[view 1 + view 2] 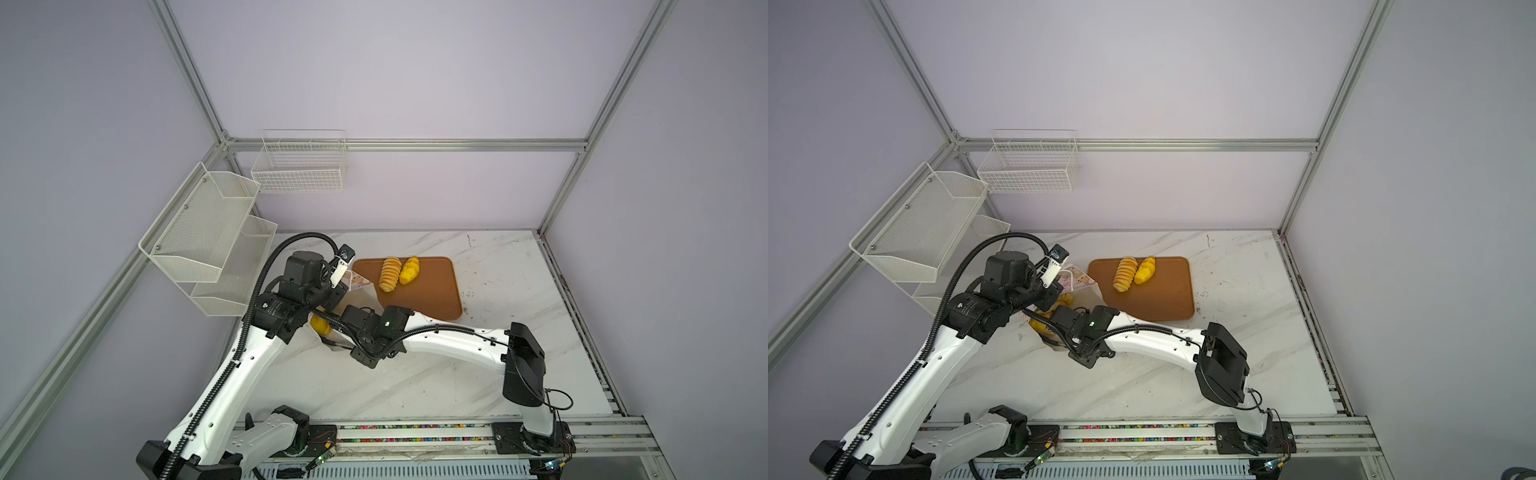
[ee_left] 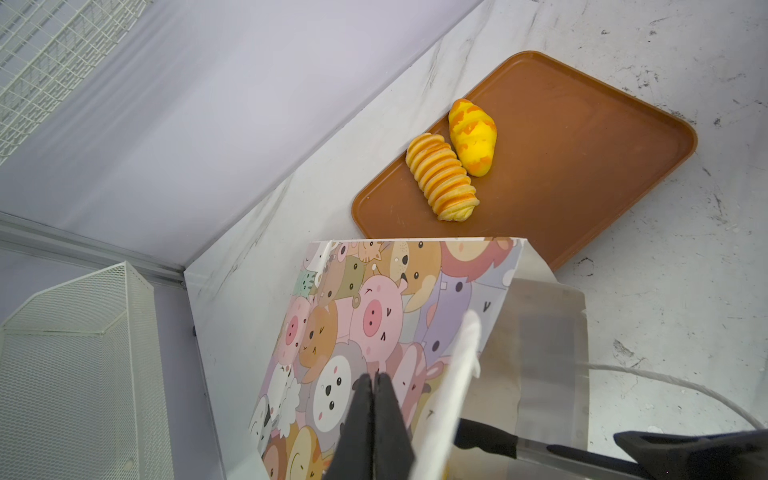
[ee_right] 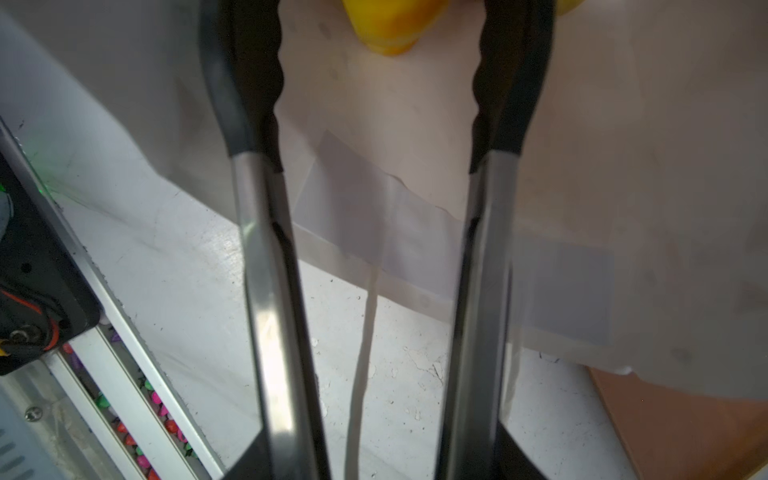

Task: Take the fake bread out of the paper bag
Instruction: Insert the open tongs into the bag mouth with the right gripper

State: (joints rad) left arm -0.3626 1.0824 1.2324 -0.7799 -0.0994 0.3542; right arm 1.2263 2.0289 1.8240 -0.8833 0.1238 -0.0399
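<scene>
1. Only small white lettering shows on the left arm's black joint [image 1: 272, 308], and it is too small to read. The white paper bag [image 2: 374, 316] bears printed cartoon animal faces, a pink pig and a white bear among them.
2. The left hand [image 2: 374, 380] is pinched together on the rim of the bag's printed wall. The bag sits just beside the flat orange-brown tray [image 1: 436, 303].
3. The right hand [image 3: 376, 83] carries steel tongs with black tips [image 3: 266, 291], whose arms stand apart inside the bag's mouth.
4. A yellow fake bread piece [image 3: 390, 29] lies in the bag between the tong tips; whether it touches them cannot be told.
5. A ridged golden roll [image 1: 390, 275] and a yellow, orange-blotched roll [image 1: 409, 270] lie touching on the tray.
6. Both arms hide most of the bag in both top views.
7. A white mesh shelf [image 1: 199, 237] and a white wire basket [image 1: 299, 166] hang on the walls above the white marble-look surface [image 1: 415, 382].
</scene>
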